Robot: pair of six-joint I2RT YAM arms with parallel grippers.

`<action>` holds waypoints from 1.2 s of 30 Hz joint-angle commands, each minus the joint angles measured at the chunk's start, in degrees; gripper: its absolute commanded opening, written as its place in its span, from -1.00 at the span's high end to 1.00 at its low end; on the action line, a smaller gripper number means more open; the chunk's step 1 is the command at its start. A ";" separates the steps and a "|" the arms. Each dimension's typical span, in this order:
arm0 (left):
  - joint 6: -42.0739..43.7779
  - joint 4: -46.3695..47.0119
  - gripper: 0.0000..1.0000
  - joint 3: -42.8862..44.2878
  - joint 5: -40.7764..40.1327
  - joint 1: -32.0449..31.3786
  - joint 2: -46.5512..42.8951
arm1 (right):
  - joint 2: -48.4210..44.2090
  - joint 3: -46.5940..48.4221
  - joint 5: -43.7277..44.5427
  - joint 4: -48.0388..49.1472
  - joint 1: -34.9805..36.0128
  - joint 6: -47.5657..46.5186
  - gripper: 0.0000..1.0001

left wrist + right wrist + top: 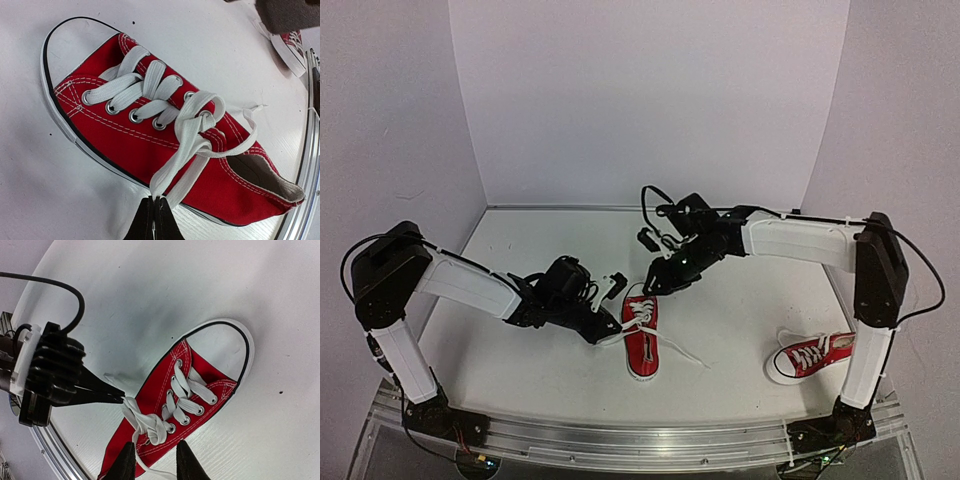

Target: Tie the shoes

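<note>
One red shoe (642, 345) lies mid-table, heel toward the near edge; it fills the left wrist view (125, 135) and shows in the right wrist view (200, 390). Its white laces (200, 125) are crossed in a loose knot at the top eyelets. My left gripper (155, 202) is shut on a loop of lace pulled out over the shoe's side; it also shows in the top view (615, 325) and the right wrist view (119, 399). My right gripper (156, 460) is open and empty just above the shoe beside the knot (655, 285). The second shoe (810, 355) lies at the right.
A free lace end (685, 352) trails right from the middle shoe. An aluminium rail (640, 440) runs along the table's near edge, also seen in the left wrist view (305, 150). White walls enclose the back and sides.
</note>
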 commanded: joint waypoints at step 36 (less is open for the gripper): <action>0.82 1.35 1.00 -0.18 0.54 0.25 -1.26 | 8.33 4.06 -5.76 -6.25 0.29 -6.03 1.00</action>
